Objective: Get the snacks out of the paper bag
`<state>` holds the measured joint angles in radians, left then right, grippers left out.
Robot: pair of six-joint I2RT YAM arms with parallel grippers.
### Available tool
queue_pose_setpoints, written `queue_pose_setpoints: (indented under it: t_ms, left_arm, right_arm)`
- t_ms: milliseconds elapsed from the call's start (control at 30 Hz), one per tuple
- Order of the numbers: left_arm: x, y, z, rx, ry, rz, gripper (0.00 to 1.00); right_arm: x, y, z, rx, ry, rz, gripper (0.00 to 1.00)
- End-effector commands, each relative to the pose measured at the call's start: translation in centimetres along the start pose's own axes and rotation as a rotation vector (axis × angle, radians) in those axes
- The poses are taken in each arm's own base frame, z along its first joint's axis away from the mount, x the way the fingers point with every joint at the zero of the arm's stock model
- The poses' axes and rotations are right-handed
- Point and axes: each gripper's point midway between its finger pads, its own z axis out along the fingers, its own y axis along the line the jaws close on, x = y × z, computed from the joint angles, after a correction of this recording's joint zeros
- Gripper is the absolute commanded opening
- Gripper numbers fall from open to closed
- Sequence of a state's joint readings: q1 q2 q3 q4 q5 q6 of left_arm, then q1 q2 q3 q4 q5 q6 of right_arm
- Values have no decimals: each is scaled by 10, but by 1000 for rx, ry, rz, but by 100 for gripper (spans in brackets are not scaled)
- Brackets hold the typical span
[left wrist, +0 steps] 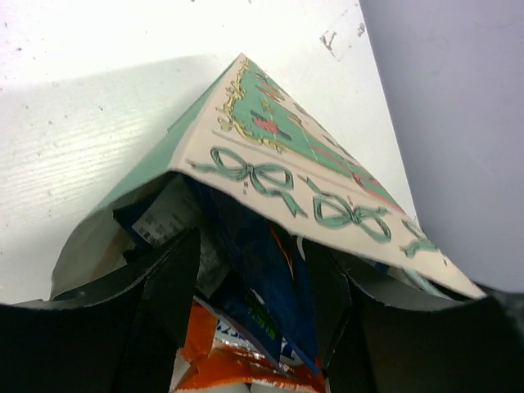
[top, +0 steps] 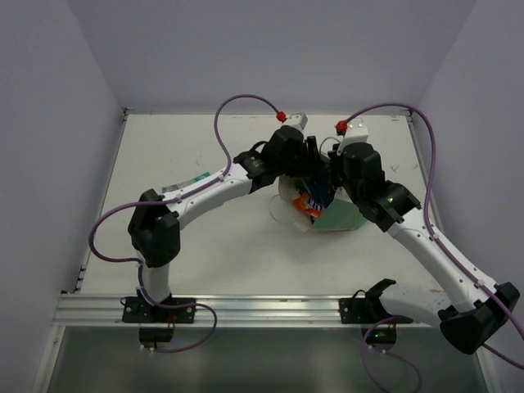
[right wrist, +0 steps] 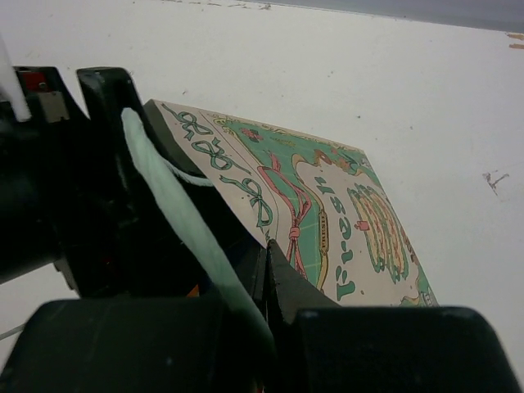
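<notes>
Left wrist view: left gripper (left wrist: pixel 250 278) fingers spread inside the paper bag (left wrist: pixel 278 131), straddling a dark blue packet (left wrist: pixel 254 237). Opposite, the right gripper (right wrist: pixel 264 282) clamps the bag's mint rim.

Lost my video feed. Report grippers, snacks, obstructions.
Left gripper open inside paper bag, straddling dark blue packet. Right gripper shut on paper bag rim. Orange packet at the mouth. Nothing seen blocking.

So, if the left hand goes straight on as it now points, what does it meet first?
Probably the dark blue snack packet between its fingers, just inside the paper bag mouth; depth is unclear, so it may touch already.
</notes>
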<state>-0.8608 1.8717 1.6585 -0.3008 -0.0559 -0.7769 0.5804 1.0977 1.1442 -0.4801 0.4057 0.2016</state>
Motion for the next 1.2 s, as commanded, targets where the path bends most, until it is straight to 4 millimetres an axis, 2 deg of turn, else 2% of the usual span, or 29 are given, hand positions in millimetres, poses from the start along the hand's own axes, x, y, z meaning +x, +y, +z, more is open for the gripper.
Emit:
queue_pose_setpoints:
  t_ms: [0,167,267,367,400,500,600,633,700,733,800,833,900,933,967,1033,1067,1167]
  left_arm:
    - [-27,-17,2,13,-92,-18,60]
    - [-17,-11,29,-4,-64,-21,60]
    - [-9,-8,42,-14,-40,-23,56]
    - [-6,-7,42,-16,-26,-22,36]
    - [-9,-7,37,-16,-36,-20,21]
    - [-18,-10,23,-7,-66,2,0]
    - [-35,-18,-7,11,-106,31,0]
    - [-45,-25,-27,26,-125,39,0]
    - [-56,-30,-50,38,-147,70,0]
    - [-67,-36,-73,51,-171,79,0]
    - [-78,-33,-95,33,-201,105,0]
    - [-83,-31,-113,25,-209,109,0]
    - [-95,-20,-131,0,-227,118,0]
    - [-101,-18,-149,0,-237,122,0]
    - [-113,-6,-158,-20,-255,126,0]
    - [-127,1,-184,-13,-276,121,0]
    - [-143,16,-195,-40,-308,118,0]
    - [-170,40,-216,-150,-389,176,0]
  right_arm:
    - [-16,1,-10,-20,-45,48,0]
    - [-15,3,-10,-33,-42,55,0]
    - [-15,5,-10,-43,-43,60,0]
    - [-13,4,-8,-35,-40,58,0]
    - [-10,3,-7,-29,-34,53,0]
    - [-2,0,-3,-9,-21,46,0]
    - [3,-4,1,13,-13,40,0]
    - [4,-6,1,23,-11,39,0]
    - [8,-12,3,51,-8,38,0]
    - [9,-14,4,59,-4,36,0]
    - [12,-20,5,78,0,40,0]
    - [11,-22,5,82,-1,39,0]
    - [13,-28,5,101,1,34,0]
    - [13,-30,4,105,0,31,0]
    - [13,-32,5,111,0,25,0]
    - [14,-35,4,120,0,25,0]
    - [14,-36,3,120,-3,27,0]
    - [18,-36,3,114,7,26,0]
